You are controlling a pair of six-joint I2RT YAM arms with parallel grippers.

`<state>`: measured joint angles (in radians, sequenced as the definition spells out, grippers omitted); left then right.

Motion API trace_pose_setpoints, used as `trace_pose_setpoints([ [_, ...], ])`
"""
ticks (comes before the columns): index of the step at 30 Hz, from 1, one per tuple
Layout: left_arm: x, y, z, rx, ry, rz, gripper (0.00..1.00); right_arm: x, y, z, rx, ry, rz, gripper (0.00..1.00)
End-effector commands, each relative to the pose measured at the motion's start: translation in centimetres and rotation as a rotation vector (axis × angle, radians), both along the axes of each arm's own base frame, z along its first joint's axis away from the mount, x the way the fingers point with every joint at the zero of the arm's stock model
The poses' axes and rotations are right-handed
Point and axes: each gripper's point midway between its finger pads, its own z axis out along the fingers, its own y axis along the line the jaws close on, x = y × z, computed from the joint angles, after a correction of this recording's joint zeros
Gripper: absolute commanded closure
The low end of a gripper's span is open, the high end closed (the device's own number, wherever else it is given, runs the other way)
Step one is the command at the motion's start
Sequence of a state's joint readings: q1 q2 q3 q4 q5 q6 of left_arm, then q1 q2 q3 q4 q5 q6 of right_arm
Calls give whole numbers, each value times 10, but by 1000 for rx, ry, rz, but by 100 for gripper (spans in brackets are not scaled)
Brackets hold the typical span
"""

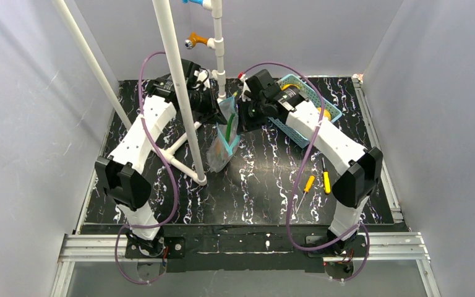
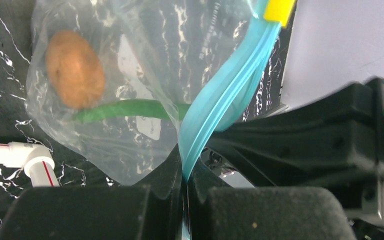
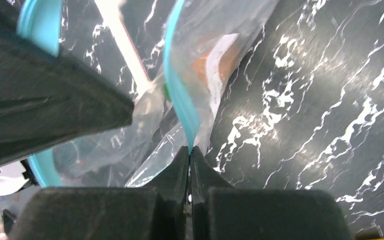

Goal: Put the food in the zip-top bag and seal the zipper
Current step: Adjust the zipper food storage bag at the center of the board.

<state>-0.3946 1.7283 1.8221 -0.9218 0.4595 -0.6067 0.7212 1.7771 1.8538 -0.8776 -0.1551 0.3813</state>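
The clear zip-top bag (image 1: pixel 224 141) hangs between both grippers above the mat. In the left wrist view a brown-orange round fruit (image 2: pixel 75 69) and a long green pod (image 2: pixel 125 109) lie inside the bag (image 2: pixel 130 45). The teal zipper (image 2: pixel 220 105) runs down into my left gripper (image 2: pixel 185 175), which is shut on it; a yellow slider (image 2: pixel 279 9) sits at the strip's far end. My right gripper (image 3: pixel 190 152) is shut on the zipper (image 3: pixel 180 100) too, with the bag (image 3: pixel 220 45) beyond it. Seen from above, the left gripper (image 1: pixel 213 102) and right gripper (image 1: pixel 242 114) meet at the bag's top.
A light-blue slotted basket (image 1: pixel 312 93) stands at the back right, under the right arm. Two yellow-handled screwdrivers (image 1: pixel 309 184) (image 1: pixel 326 181) lie on the mat near the right arm. A white pipe frame (image 1: pixel 179 93) rises just left of the bag, and its foot (image 2: pixel 30 157) is near the bag.
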Motion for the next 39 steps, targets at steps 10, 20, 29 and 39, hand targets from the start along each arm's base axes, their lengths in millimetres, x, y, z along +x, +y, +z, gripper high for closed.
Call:
trace_pose_setpoints([
  [10,-20,34,13,-48,7,54,100,29,16,44,153,-23,18,99],
  [20,-16,17,49,-95,-90,38,100,52,31,86,230,-81,30,81],
  [29,-20,30,-3,13,-11,39,100,40,12,86,240,-74,47,55],
  [39,-13,31,-11,41,3,28,100,54,-89,142,313,-300,-134,35],
])
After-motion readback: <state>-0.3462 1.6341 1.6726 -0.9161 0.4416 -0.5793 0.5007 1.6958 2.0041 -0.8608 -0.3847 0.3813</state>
